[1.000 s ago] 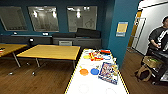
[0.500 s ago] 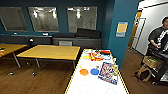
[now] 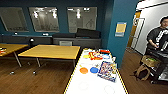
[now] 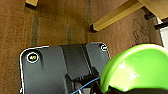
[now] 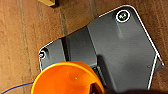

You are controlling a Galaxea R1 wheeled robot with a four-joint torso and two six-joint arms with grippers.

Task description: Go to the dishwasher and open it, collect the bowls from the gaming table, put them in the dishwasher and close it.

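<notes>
The wood floor (image 4: 57, 22) lies under both wrists, well below the jaws. The table (image 3: 92, 85), long and white, runs straight ahead of the robot with its long axis pointing away from the jaws, its near end between the 2 arms. A yellow table (image 3: 51, 51) stands off on the left jaws' side, and a person (image 3: 157, 42) stands off on the right jaws' side. Game boxes (image 3: 108, 71) lie on the table, toward the right jaws' side. In the left wrist view a green bowl (image 4: 140, 67) hangs close under the wrist over the floor with a dark edge across its rim; I judge the left jaws clamped on it. In the right wrist view an orange bowl (image 5: 67, 80) sits just as near, and I judge the right jaws clamped on that. So both arms look loaded. On the table, ahead of the jaws, lie 2 more: a 2nd orange bowl (image 3: 83, 70) and a blue bowl (image 3: 94, 70) just beside it, the former nearer the left arm, the latter nearer the right.
</notes>
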